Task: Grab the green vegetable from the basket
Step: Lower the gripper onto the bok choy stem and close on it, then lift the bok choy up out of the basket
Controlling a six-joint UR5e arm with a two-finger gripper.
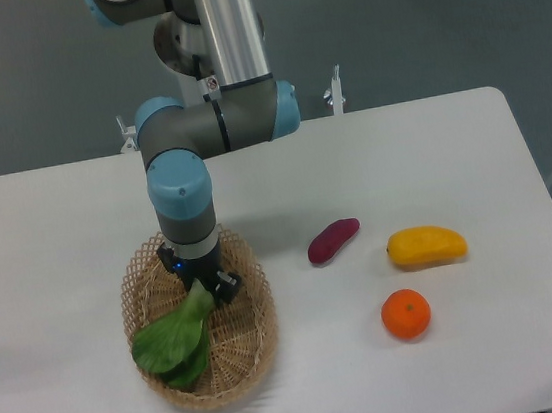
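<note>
Risk: the gripper (208,287) sits low over the stem end of the bok choy (176,338), and if it bites only the edge of the stem, the floppy leaves could drag on the basket (260,321) weave and pull it free on the lift. The jaws are closing around the stem; contact cannot be told yet. Bok choy lies inside the basket, dark green leaves toward the front-left, pale stem under the gripper.

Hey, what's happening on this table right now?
A robot arm has its end effector down in the basket, right at the pale stem end of the bok choy, which lies in the basket. Whether it has gripped the stem can't be told. A purple vegetable, a yellow one and an orange sit on the table to the side.
</note>
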